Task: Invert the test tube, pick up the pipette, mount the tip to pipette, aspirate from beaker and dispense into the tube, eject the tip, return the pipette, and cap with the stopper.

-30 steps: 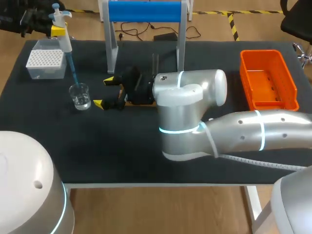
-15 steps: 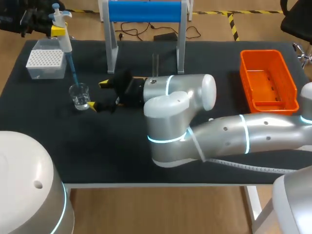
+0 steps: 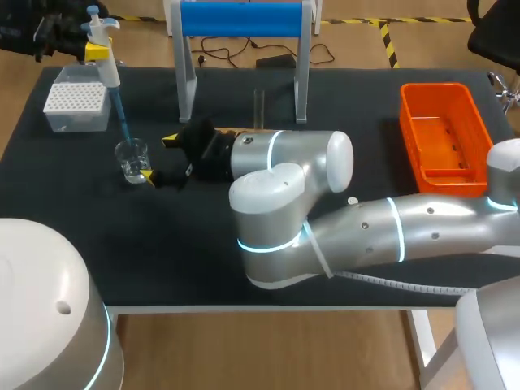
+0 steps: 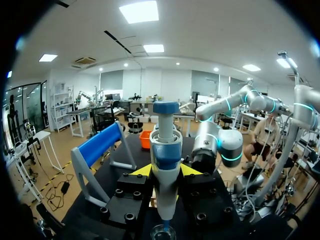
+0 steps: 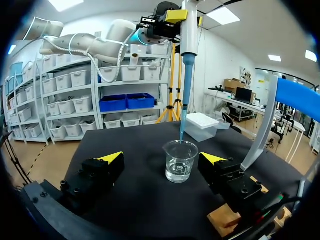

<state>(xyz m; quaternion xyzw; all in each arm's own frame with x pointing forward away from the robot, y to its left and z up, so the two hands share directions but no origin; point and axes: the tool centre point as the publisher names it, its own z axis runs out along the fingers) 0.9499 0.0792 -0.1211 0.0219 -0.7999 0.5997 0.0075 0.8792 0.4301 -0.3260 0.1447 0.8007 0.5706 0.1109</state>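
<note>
My left gripper is shut on the white and blue pipette, which it holds upright over the glass beaker. From above, the pipette hangs at the far left, and its blue tip slants down into the beaker, which holds clear liquid. My right gripper is held above the mat, open, just right of the beaker. Seen from the right wrist, the beaker stands between and slightly ahead of the spread fingers of the right gripper, touching neither. The blue tip ends at its mouth.
A white tip box sits at the far left behind the beaker. A stand with a blue top rises at the back middle, with a thin dark tube in front of it. An orange bin lies at the right.
My right arm has moved a little left, bringing its open gripper closer to the beaker. The left arm and pipette have kept still.
</note>
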